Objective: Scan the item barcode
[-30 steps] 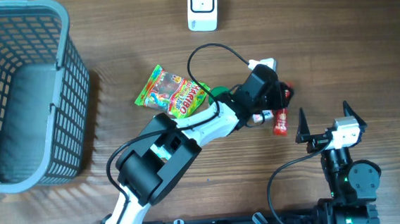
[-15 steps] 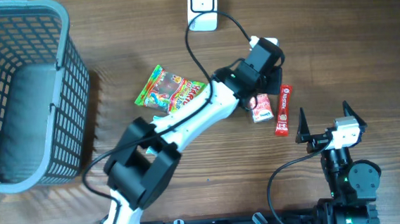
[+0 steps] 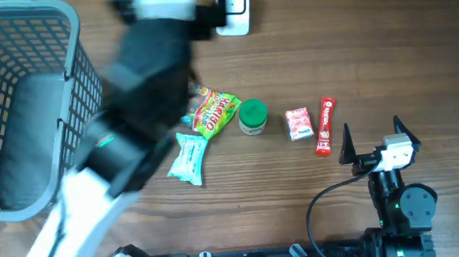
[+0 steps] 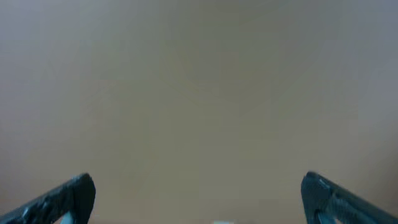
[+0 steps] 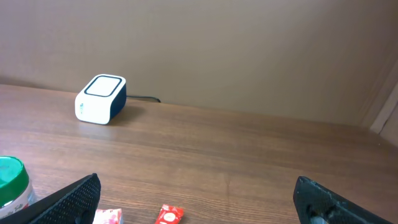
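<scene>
Nothing sits in my left claw, fingers spread wide, aimed at bare wall. The item, probably the small red-and-white packet, lies on the table well below and right of it, apart from the scanner. Right claw wide, empty. Scan undone, I judge.

table: brown wood grain | wall: plain beige, evenly lit

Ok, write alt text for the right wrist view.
White barcode scanner on a wooden table, beige wall behind. Along the bottom edge: the open right gripper, a green-lidded jar at left, a pink packet and a red packet.
</scene>
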Available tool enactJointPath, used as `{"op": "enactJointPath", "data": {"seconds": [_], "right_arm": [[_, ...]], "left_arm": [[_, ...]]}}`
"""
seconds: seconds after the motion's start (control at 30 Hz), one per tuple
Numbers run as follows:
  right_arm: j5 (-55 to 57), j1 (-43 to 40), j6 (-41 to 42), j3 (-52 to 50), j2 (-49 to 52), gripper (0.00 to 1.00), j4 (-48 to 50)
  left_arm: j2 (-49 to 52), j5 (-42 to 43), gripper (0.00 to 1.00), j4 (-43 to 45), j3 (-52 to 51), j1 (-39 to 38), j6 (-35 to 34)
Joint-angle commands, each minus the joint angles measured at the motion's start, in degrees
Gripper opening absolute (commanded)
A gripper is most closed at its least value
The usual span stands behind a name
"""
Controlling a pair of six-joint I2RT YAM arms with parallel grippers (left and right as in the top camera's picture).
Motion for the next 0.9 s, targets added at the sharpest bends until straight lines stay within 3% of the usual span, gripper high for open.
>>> {"op": "enactJointPath", "data": {"seconds": [0.0,0.13,0.33,0.5,0.57,0.67,0.7,0.77,0.87], "right_arm": [[1.0,0.2,0.5,-0.1,-0.4,1.0,0.3],[1.0,0.2,0.5,-0.1,-0.4,1.0,0.3],[0.0,0.2,2.0,-0.1,-0.4,1.0,0.4],[-4.5,0.2,48.0,-0.1,1.0,1.0,0.7],[-6.6,0.2,58.2,-0.1,2.4,1.0,0.9],[-11.2,0.2,66.6,-0.1,4.3,1.0,1.6],[-16.5,0.2,67.4,0.0,4.7,1.0,3.7],[-25.7,0.2,59.7,0.6,4.9,0.99,7.1],[-23.6,0.2,55.3,9.1,7.9,0.99,-7.5]], "left_arm": [[-6.0,-3.9,1.0,-0.7,-0.1,8.0,12.7],[-10.3,-2.7,1.0,-9.0,-0.2,15.6,12.9],[-12.7,-1.7,1.0,-10.3,-0.2,19.2,11.1],[-14.8,-1.4,1.0,-12.3,-0.2,21.4,6.6],[-17.2,3.4,1.0,-15.0,-0.3,22.5,4.2],[-21.7,9.3,1.0,-17.0,-1.0,24.3,0.6],[-23.3,9.7,1.0,-17.2,-1.7,24.8,0.3],[-25.4,10.4,1.0,-16.7,-2.9,25.4,0.2],[-28.6,15.6,1.0,-16.1,-5.7,27.2,0.2]]}}
